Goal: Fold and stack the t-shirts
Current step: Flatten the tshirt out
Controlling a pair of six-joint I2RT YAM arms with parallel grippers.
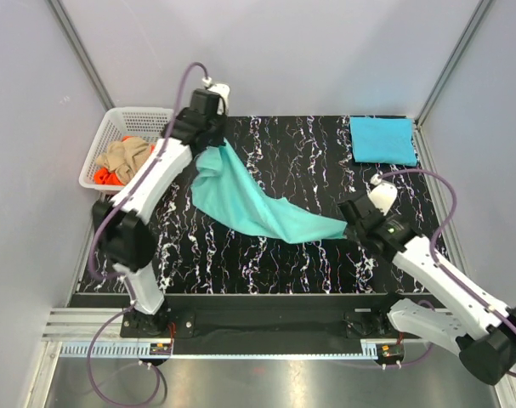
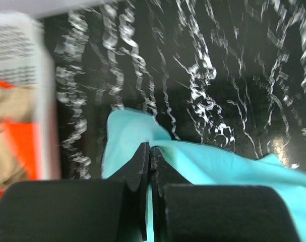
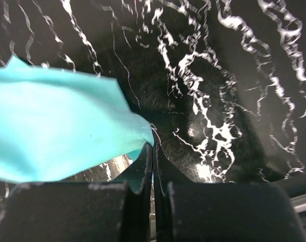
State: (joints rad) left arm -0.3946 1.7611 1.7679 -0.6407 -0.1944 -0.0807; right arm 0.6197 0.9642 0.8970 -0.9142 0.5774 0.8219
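Observation:
A mint-teal t-shirt (image 1: pixel 245 204) hangs stretched between my two grippers above the black marbled table. My left gripper (image 1: pixel 217 143) is shut on its far left corner; in the left wrist view the cloth (image 2: pixel 218 166) is pinched between the closed fingers (image 2: pixel 142 166). My right gripper (image 1: pixel 349 226) is shut on the shirt's right corner; the cloth (image 3: pixel 57 126) shows in the right wrist view at the closed fingertips (image 3: pixel 146 161). A sky-blue t-shirt (image 1: pixel 382 139) lies folded at the far right. Tan (image 1: pixel 126 155) and orange (image 1: pixel 104 178) t-shirts lie in the basket.
The white plastic lattice basket (image 1: pixel 115 127) stands at the far left of the table and shows in the left wrist view (image 2: pixel 39 101). Grey walls close in the left, back and right sides. The black marbled table (image 1: pixel 266 263) has a metal rail along its near edge.

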